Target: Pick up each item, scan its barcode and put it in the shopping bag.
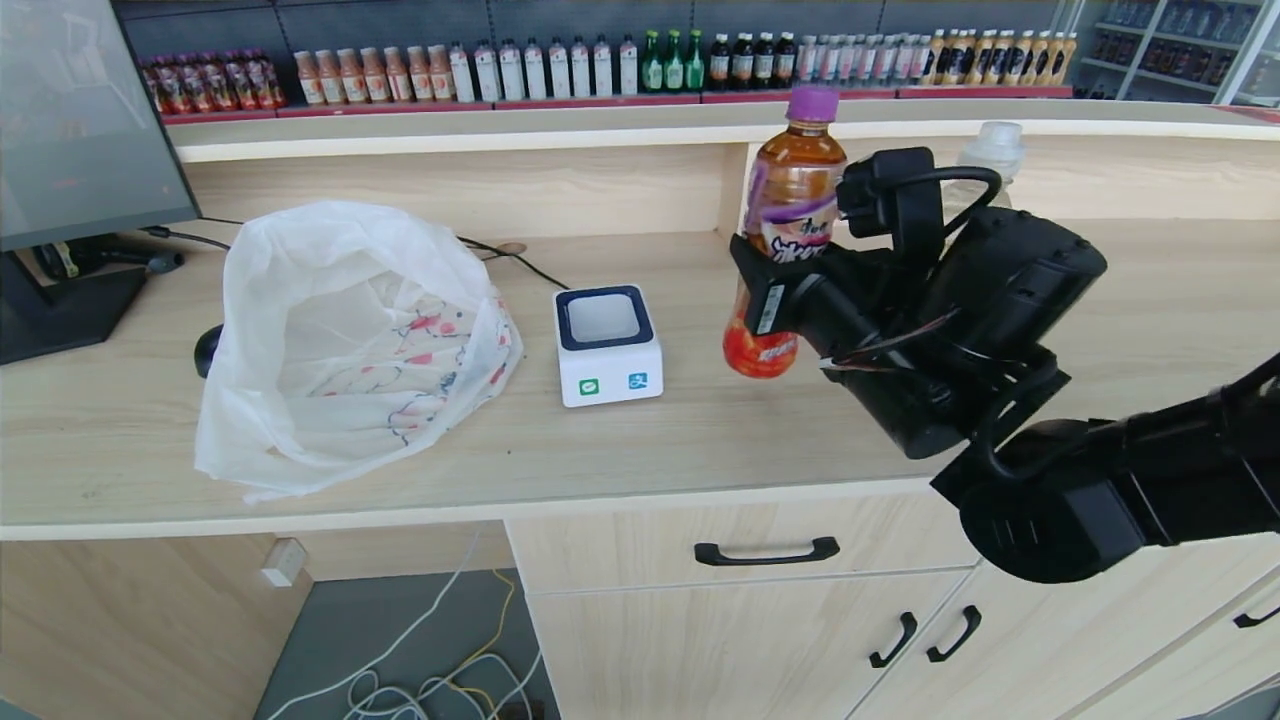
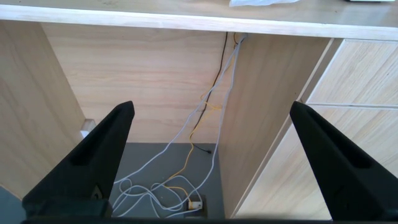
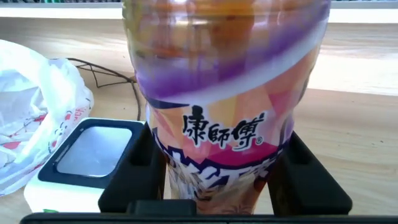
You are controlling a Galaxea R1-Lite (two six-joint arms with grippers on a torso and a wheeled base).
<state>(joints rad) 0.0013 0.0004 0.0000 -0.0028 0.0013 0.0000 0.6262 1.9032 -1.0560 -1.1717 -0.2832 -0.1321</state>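
Firmly clamped, the right claw (image 1: 772, 292) (image 3: 217, 180) has its two black fingers pressed on either side of the bottle (image 1: 790, 200) (image 3: 224, 81), which stands upright with its purple cap on top and orange drink inside. The fingers cover part of its label, and in the right wrist view its cap and base are cut off. It seems to hang well above the counter (image 1: 700, 440), though the angle makes that hard to judge. Just beside it, toward the robot's left, sits the white scanner (image 1: 608, 343) (image 3: 87, 155) with its window facing up. Beyond that is the shopping bag (image 1: 350, 340) (image 3: 31, 124), open-mouthed and slumped on the counter. Behind the right arm, a pale-capped bottle (image 1: 990, 145) is mostly hidden. A monitor (image 1: 80, 110) is cut off at the far left edge. The left claw (image 2: 211, 112) hangs higher than the counter top with its fingers spread wide apart and nothing between them, facing loose cables (image 2: 186, 186) on the floor.
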